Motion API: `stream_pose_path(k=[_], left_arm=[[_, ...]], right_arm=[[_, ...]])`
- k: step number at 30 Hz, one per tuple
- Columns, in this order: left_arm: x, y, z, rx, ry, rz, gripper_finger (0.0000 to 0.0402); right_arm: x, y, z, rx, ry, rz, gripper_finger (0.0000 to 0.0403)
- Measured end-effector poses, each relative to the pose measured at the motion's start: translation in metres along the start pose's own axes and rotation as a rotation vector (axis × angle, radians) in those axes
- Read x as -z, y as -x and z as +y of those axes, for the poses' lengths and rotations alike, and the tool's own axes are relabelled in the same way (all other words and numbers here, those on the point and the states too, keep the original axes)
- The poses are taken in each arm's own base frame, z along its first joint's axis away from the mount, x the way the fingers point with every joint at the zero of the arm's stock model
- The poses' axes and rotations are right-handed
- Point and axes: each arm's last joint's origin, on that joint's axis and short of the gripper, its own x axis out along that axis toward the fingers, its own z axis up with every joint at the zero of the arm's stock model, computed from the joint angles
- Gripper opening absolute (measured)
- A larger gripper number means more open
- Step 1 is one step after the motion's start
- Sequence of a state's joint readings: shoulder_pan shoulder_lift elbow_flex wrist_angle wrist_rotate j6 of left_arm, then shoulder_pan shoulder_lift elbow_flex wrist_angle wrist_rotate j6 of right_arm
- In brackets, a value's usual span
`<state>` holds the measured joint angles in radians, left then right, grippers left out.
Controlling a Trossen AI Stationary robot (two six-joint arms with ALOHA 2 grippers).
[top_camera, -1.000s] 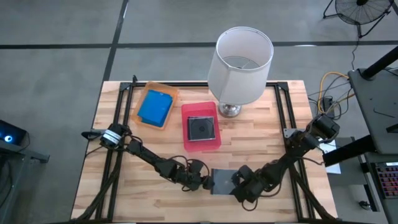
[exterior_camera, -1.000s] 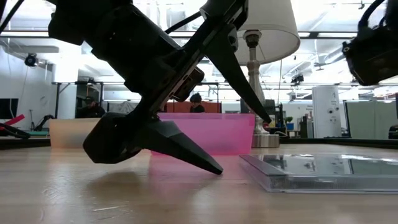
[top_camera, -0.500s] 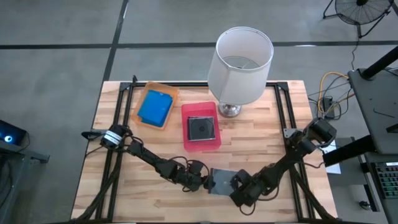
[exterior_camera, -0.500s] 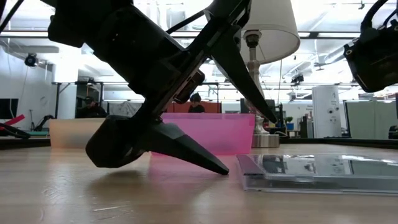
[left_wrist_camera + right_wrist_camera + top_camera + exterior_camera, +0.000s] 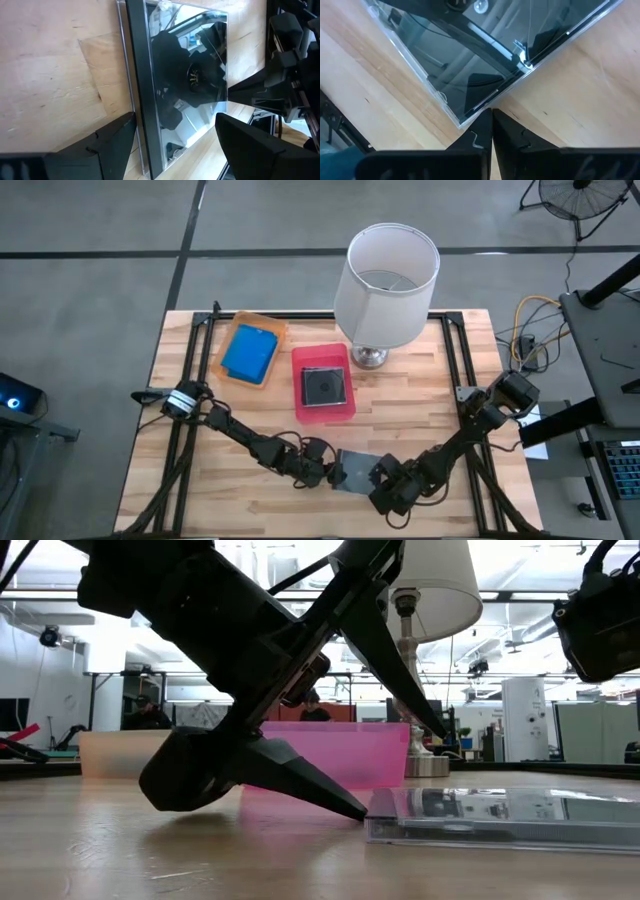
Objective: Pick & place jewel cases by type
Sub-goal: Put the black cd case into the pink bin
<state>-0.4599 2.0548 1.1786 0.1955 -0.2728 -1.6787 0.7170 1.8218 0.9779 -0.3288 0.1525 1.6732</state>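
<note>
A dark grey/clear square jewel case (image 5: 352, 469) lies flat on the wooden table near its near edge, between both grippers. My left gripper (image 5: 322, 472) is at its left side and is open: in the low view the lower finger's tip (image 5: 358, 810) is on the table by the case's left edge (image 5: 372, 827), and the upper finger (image 5: 420, 720) slants above the case. My right gripper (image 5: 386, 482) is shut at the case's right near corner. A blue case (image 5: 249, 352) lies in the orange tray. A dark case (image 5: 324, 386) lies in the pink tray. My left gripper's lower fingertip (image 5: 131, 118) stands right at the case's spine edge (image 5: 141, 100), coming in slanting from the table's left; whether it touches I cannot tell. My right gripper's shut fingertips (image 5: 492, 114) push against the case's edge beside its corner (image 5: 472, 109), coming low from the table's right near side. The case lies flat on the table.
The orange tray (image 5: 232, 330) and pink tray (image 5: 297, 390) stand farther back on the table. A white-shaded lamp (image 5: 391, 275) stands behind the pink tray on a metal base (image 5: 368, 358). Bare wood lies to the left and right of the grippers.
My right gripper has moved toward the table's left with its fingers shut, and the case has slid flat along the table the same way. Its left edge now reaches my left gripper's lower fingertip.
</note>
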Motion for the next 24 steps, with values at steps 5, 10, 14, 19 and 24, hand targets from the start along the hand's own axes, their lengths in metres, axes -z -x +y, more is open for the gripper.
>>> stream_pose_path(k=[5, 10, 14, 19, 24], left_arm=[[-0.0001, -0.0003, -0.0001, 0.009, 0.002, -0.005, 0.0263], [0.0002, -0.0004, -0.0021, 0.014, 0.003, -0.005, 0.0263], [0.0003, -0.0006, -0.0030, 0.015, 0.004, -0.005, 0.0263], [0.0003, -0.0001, -0.0043, 0.021, 0.027, -0.003, 0.0263], [0.0012, 0.0003, -0.0086, 0.026, 0.029, 0.009, 0.0263]], right_arm=[[-0.0004, -0.0003, 0.0006, -0.009, 0.011, -0.016, 0.0008], [-0.0009, -0.0004, 0.0011, -0.015, 0.021, -0.022, 0.0008], [-0.0010, -0.0005, 0.0012, -0.017, 0.028, -0.023, 0.0008], [-0.0011, -0.0005, 0.0013, -0.019, 0.030, -0.022, 0.0008], [-0.0011, -0.0006, 0.0011, -0.018, 0.031, -0.022, 0.0008]])
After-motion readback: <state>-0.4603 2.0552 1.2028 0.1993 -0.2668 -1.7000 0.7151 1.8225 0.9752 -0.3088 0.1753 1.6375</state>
